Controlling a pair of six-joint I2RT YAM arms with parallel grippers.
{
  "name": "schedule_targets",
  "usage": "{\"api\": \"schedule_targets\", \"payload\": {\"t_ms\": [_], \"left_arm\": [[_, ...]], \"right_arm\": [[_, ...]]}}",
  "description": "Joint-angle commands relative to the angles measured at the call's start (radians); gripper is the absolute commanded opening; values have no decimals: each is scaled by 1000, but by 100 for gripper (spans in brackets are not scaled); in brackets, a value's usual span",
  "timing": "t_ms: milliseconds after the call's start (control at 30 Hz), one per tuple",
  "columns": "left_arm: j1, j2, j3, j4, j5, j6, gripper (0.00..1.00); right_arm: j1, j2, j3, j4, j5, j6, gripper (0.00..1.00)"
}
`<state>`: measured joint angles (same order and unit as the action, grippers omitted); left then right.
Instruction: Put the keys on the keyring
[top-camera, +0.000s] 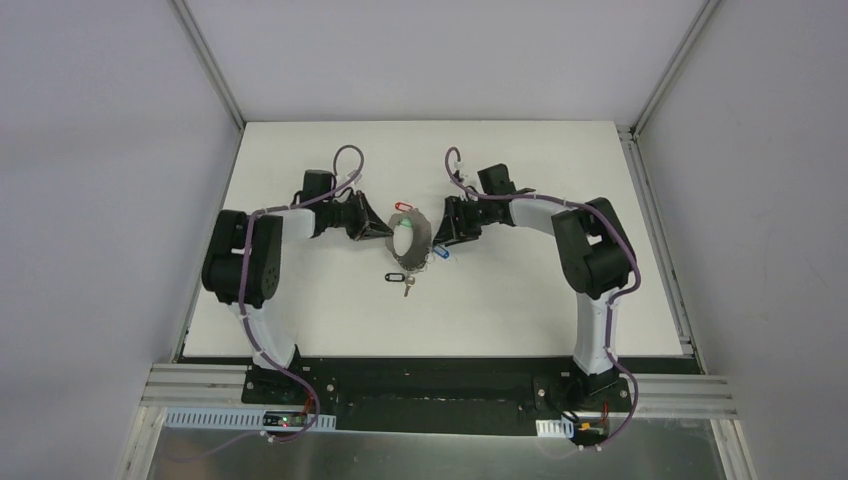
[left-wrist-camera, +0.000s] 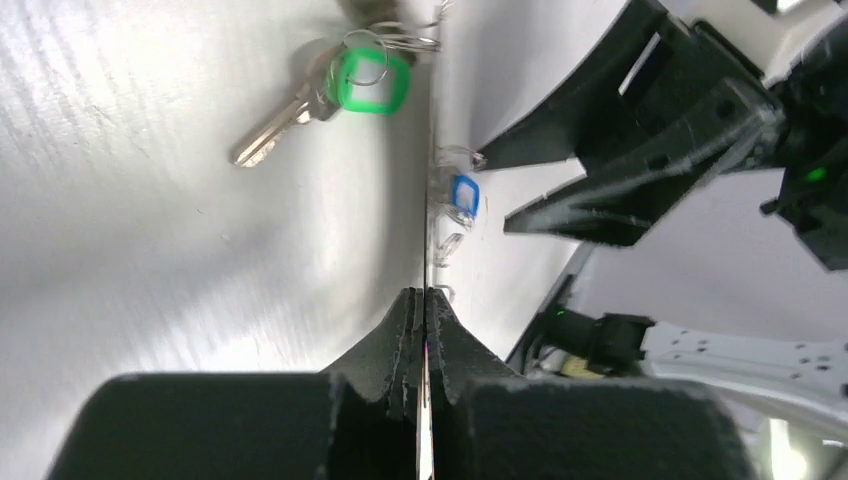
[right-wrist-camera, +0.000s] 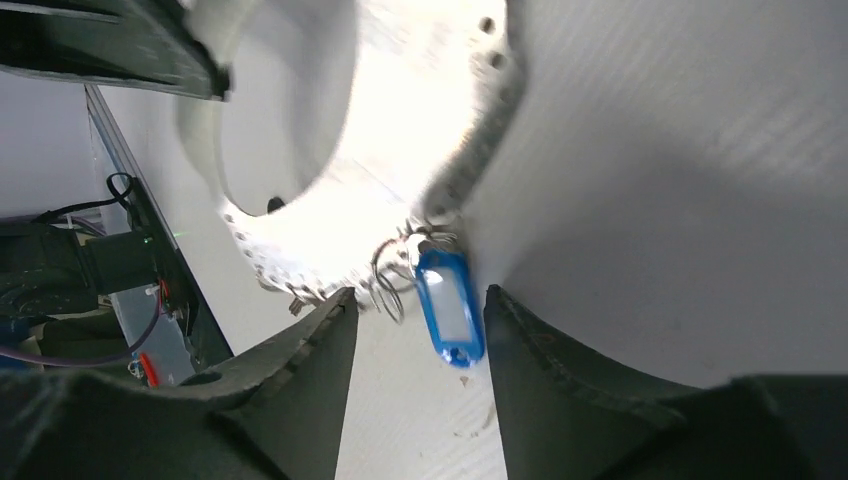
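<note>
My left end effector (left-wrist-camera: 425, 300) clamps the thin, stiff keyring (left-wrist-camera: 428, 250); my right end effector (right-wrist-camera: 420, 297) stands apart, and I'd pinch the light blue tag (right-wrist-camera: 447, 305).

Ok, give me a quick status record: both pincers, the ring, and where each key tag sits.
left pincer: shut, clamped on the keyring's thin edge
right pincer: open, nothing gripped
keyring: mid-table, between the two pincers
blue tag: at the ring's edge, in the gap between the right pincer's fingers
green tag: with its key, beyond the left pincer's tips
red tag: at the ring's far side
black tag: with its key on the table, on the ring's near side
</note>
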<state>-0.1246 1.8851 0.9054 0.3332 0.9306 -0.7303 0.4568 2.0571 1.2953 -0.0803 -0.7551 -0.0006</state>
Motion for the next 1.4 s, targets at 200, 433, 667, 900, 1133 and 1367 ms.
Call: {"api": "schedule_targets", "payload": {"t_ms": [200,433,667,900,1133,1367], "left_arm": [[-17,-385,320,-831,-299,525,0],[-91,-383,438,-960,-369,565,0],[-235,-302,502,-922,-314,512,0],[-298,-233,476,-751,-163,374,0],[-232,-151,389,-673,-201,355,0],[-121,-53,319,-657,-217,374,0]], "right_arm": [[-93,-241,-19,-58,-23,-76,54],[-125,-326,-47,-70,15,-111,54],[-204,-407,-95,-68,29,-114,54],[-291,-452,-149,-34,2,-88,54],[-317,-438,-169,-25,-17,-81,54],[-322,-414,-179,-22,-33,-74,54]]}}
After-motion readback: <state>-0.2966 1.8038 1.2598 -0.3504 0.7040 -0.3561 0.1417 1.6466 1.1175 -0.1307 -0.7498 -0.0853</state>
